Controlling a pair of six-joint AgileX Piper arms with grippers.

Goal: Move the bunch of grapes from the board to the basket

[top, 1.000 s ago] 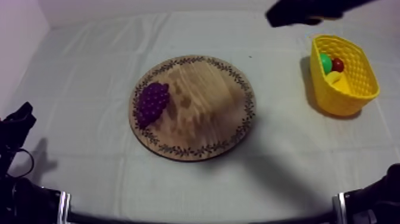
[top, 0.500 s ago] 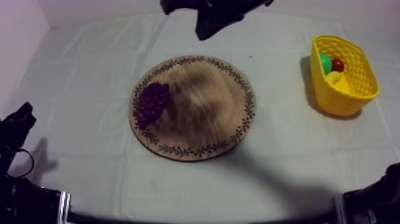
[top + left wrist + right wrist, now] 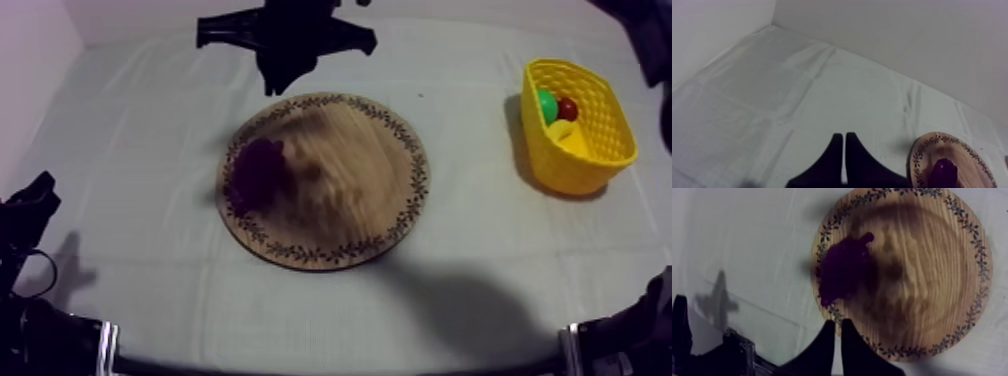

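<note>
The purple bunch of grapes point(image 3: 258, 172) lies on the left part of the round wooden board point(image 3: 360, 170), darkened by a shadow. My right gripper point(image 3: 278, 80) hangs high over the board's far left side, apart from the grapes. From its own camera the fingers lie together as a narrow wedge point(image 3: 837, 324) over the board's rim point(image 3: 922, 263), with the grapes point(image 3: 844, 270) below and nothing held. My left gripper point(image 3: 38, 192) rests at the front left; its fingers point(image 3: 844, 140) are shut, and the board point(image 3: 972, 155) and grapes point(image 3: 944, 172) are off to one side.
The yellow basket point(image 3: 600, 150) stands at the right of the table. It holds a green pear point(image 3: 547, 105), a small red fruit point(image 3: 568, 108) and a banana point(image 3: 562, 132). Bare cloth lies between board and basket.
My right arm has swept left from above the basket to above the board's far left rim. Its shadow now covers the grapes. The left arm and grapes have not moved.
</note>
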